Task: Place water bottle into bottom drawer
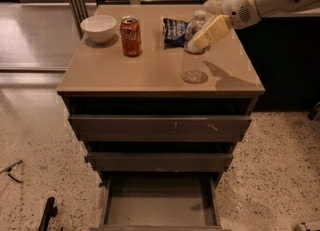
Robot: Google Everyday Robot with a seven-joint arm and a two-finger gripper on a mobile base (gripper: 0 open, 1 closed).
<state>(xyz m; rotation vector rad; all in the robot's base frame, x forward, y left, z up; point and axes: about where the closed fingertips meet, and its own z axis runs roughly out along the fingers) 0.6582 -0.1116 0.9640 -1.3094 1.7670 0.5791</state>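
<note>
The water bottle [194,67], clear ribbed plastic with a white cap, stands upright on the right part of the cabinet top [115,72]. My gripper [198,42], cream coloured on a white arm coming in from the upper right, is at the bottle's upper half and overlaps its shoulder and label band. The bottom drawer [160,205] is pulled open at the foot of the cabinet, and its flat grey floor is bare.
A red-orange soda can [131,36], a white bowl [98,27] and a dark snack bag [175,29] stand on the cabinet top behind the bottle. Two upper drawers [160,127] jut out slightly. A black object [47,212] lies on the floor at lower left.
</note>
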